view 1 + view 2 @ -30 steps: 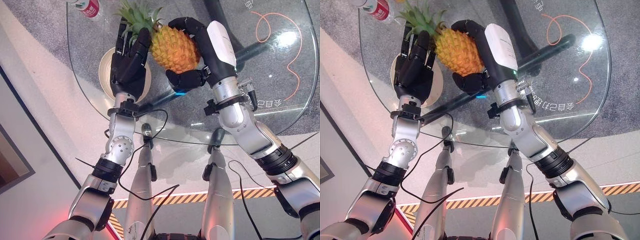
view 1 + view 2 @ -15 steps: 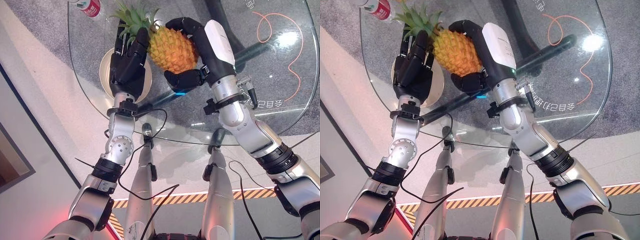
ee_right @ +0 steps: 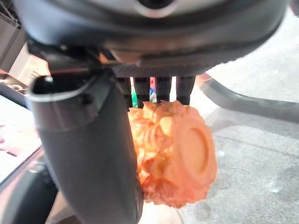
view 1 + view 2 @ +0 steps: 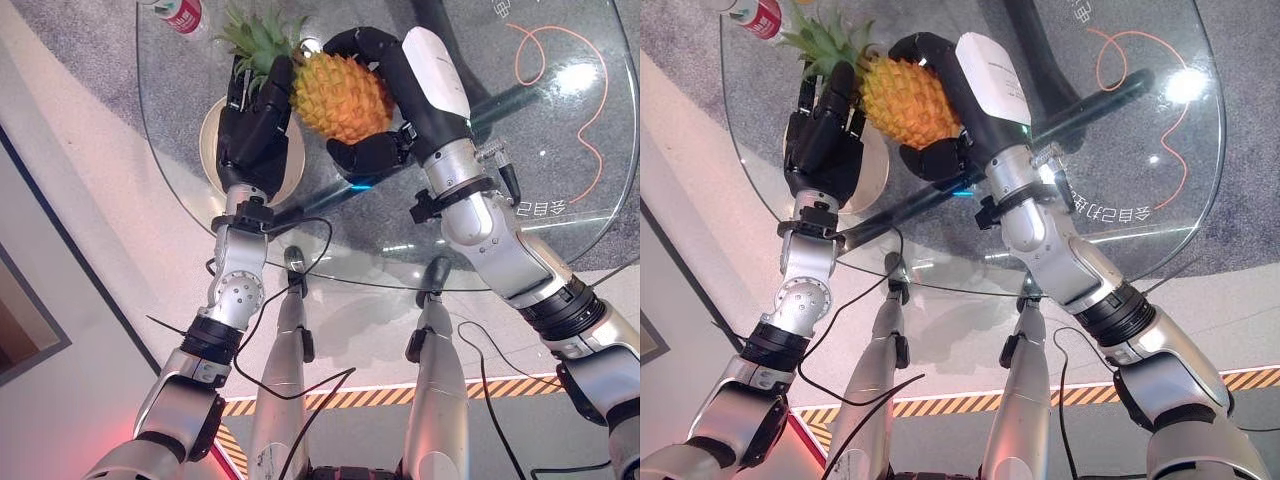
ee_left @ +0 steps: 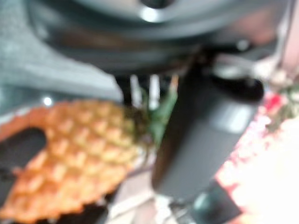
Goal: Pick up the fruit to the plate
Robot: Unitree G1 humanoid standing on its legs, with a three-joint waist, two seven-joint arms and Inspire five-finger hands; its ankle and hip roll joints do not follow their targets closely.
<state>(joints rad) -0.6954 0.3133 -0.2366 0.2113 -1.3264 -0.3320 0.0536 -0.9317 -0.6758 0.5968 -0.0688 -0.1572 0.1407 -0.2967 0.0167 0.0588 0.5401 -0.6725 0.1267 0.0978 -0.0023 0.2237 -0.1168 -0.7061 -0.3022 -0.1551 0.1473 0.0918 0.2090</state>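
Observation:
An orange pineapple (image 4: 340,95) with a green crown (image 4: 255,35) hangs above the round glass table (image 4: 560,150), held between both hands. My right hand (image 4: 425,110) is shut on it, fingers curled over its far side and thumb (image 4: 365,155) under it; the right wrist view shows the fruit's base (image 3: 187,154) beside that thumb (image 3: 88,154). My left hand (image 4: 250,135) is open, its straight fingers pressing the crown end of the pineapple (image 5: 70,158). A cream plate (image 4: 210,145) lies on the glass, mostly hidden under the left hand.
A red-labelled bottle (image 4: 178,12) stands at the table's far left edge. Dark bars of the table's frame (image 4: 500,100) run under the glass. An orange line (image 4: 590,110) loops below the glass at the right. The table's near rim (image 4: 400,285) curves in front of me.
Both hands and the pineapple between them have shifted slightly left, toward the plate. The grip looks the same.

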